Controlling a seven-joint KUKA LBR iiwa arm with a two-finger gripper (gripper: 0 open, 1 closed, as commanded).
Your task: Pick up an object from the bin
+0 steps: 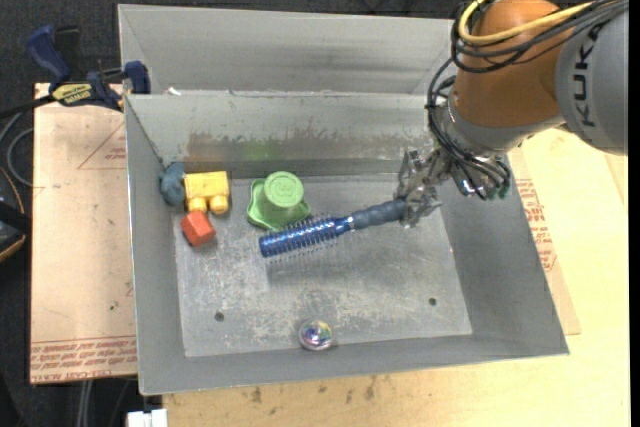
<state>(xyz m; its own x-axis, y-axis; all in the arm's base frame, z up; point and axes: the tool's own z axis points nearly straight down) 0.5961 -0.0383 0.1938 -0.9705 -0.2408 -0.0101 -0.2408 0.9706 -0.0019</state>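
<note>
My gripper [418, 203] hangs low at the right side of the bin, near the back wall. Its tip meets the handle end of a blue hairbrush [310, 235]. The brush lies slanted across the bin's middle, bristle head to the lower left and handle up to the right. Whether the handle sits inside the gripper I cannot make out. A green cup [277, 199] lies just behind the brush head, well left of the gripper.
At the back left lie a yellow block [206, 187], a red block [198, 229] and a small blue-grey lump [174, 183]. A shiny little ball [317, 335] rests near the front wall. The arm's orange cover and cables hang over the bin's right rim.
</note>
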